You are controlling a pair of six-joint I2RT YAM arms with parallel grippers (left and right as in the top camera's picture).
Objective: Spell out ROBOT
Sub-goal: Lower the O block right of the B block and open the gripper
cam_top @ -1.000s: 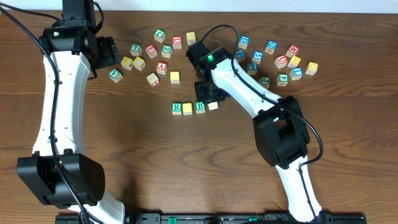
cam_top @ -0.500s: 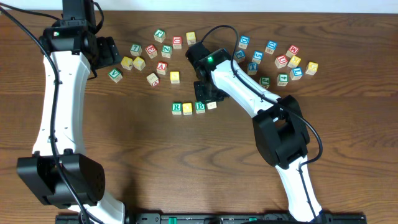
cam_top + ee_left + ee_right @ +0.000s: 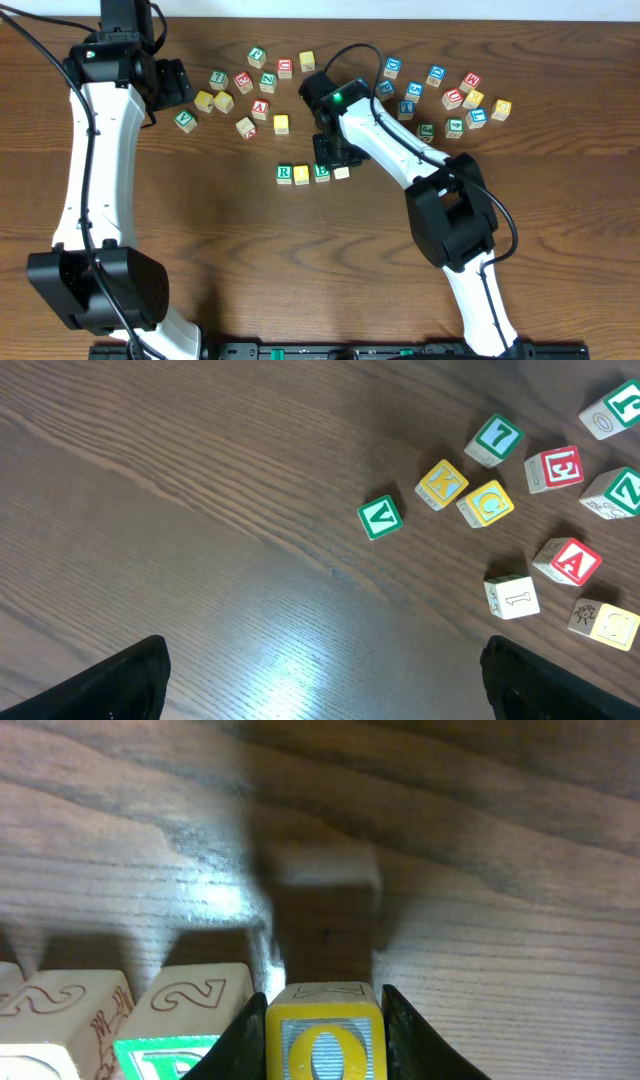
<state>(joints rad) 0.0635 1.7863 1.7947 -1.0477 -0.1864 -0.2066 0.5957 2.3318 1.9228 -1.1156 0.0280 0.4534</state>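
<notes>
Near the middle of the table stands a row of cubes: green R (image 3: 284,173), a yellow-faced cube (image 3: 302,173), green B (image 3: 321,172), then a yellow O cube (image 3: 341,172). My right gripper (image 3: 340,168) comes down on that last cube. In the right wrist view its fingers are at both sides of the yellow O cube (image 3: 325,1045), and my right gripper (image 3: 325,1012) is starting to open around it, close beside the B cube (image 3: 190,1025). My left gripper (image 3: 176,85) hangs open at the back left, and in its own view the left gripper (image 3: 325,695) holds nothing. I cannot make out the T cube.
Loose cubes lie scattered along the back, among them a green V (image 3: 380,517), a red A (image 3: 571,560) and two yellow cubes (image 3: 442,484). A second cluster (image 3: 455,98) sits at the back right, beside the right arm.
My right gripper has come down slightly with the O cube, beside the B cube. The left arm has not moved.
</notes>
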